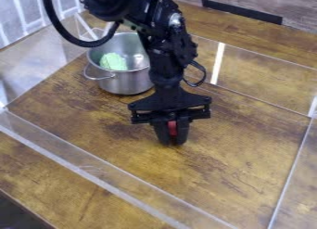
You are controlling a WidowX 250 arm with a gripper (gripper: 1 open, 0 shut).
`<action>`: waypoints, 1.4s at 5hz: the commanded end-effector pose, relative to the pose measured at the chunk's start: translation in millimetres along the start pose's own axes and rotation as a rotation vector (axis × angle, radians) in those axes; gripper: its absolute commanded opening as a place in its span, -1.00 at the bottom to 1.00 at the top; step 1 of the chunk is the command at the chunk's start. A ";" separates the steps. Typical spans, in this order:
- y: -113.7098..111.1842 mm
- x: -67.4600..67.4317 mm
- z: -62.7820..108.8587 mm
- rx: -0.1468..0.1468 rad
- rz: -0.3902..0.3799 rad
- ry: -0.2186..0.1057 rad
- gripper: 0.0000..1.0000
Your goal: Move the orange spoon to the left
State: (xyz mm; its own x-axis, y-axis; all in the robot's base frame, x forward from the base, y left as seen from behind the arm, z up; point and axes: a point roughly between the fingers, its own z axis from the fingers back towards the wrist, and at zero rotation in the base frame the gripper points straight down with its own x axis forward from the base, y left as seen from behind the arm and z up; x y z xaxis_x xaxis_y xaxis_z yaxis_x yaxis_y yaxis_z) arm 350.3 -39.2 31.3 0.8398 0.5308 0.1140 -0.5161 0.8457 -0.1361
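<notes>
Spoon lying on desk, under hand, mostly hidden between fingers; pot sitting toward 11 o'clock. Fingers flanking handle closely; cannot tell if clamping. Handling, judged: light, stiff, hardly fragile; plastic probably smooth, possibly rolling. Best hold: thick handle, mid-length.

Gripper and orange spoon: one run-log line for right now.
gripper: down at spoon | orange spoon: on table, between fingers, mostly hidden | grip: unclear | pot: behind arm, green item inside
</notes>
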 end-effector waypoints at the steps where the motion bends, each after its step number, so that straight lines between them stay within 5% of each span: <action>1: -18.9 11.9 33.3 -0.061 -0.028 -0.078 -1.00; 2: -13.7 19.1 51.1 -0.057 0.041 -0.104 -1.00; 3: -8.2 25.2 65.0 -0.041 0.121 -0.125 1.00; 4: -4.7 27.8 72.3 -0.034 0.191 -0.142 -1.00; 5: -7.5 29.2 73.1 -0.038 0.176 -0.136 -1.00; 6: -10.1 29.1 69.8 -0.035 0.158 -0.123 1.00; 7: -6.7 17.8 62.5 -0.026 0.157 -0.117 -1.00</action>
State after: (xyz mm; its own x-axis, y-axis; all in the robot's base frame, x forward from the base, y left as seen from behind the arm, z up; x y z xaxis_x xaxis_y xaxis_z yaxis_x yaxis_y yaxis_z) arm 351.9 -31.3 64.3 0.7369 0.6618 0.1379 -0.6505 0.7497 -0.1218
